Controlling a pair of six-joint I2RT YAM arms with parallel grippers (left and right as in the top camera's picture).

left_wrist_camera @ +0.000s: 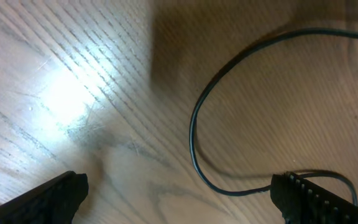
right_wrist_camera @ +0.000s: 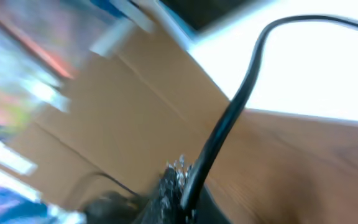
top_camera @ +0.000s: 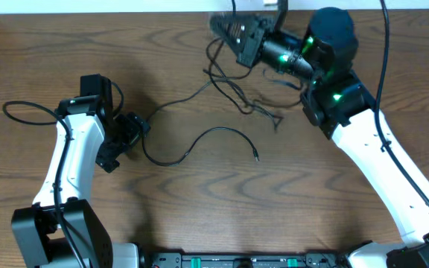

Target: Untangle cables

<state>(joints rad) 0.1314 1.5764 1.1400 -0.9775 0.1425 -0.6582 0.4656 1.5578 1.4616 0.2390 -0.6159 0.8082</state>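
Thin black cables (top_camera: 233, 93) lie tangled on the wooden table right of centre. One loose strand (top_camera: 214, 132) curves from my left gripper toward the middle and ends in a small plug (top_camera: 256, 157). My left gripper (top_camera: 129, 134) hovers low over the table, open; in its wrist view the left gripper (left_wrist_camera: 179, 202) has one finger (left_wrist_camera: 48, 199) on each side, and a cable loop (left_wrist_camera: 194, 124) runs to the right finger. My right gripper (top_camera: 231, 33), blurred, is raised at the back and shut on a black cable (right_wrist_camera: 238, 106). The right gripper (right_wrist_camera: 182, 186) pinches it, and strands hang down to the tangle.
Thicker black arm leads (top_camera: 384, 45) loop at the far left (top_camera: 21, 112) and over the right arm. The table's back edge (top_camera: 125, 13) meets a white wall. A rack of equipment (top_camera: 244, 260) sits along the front edge.
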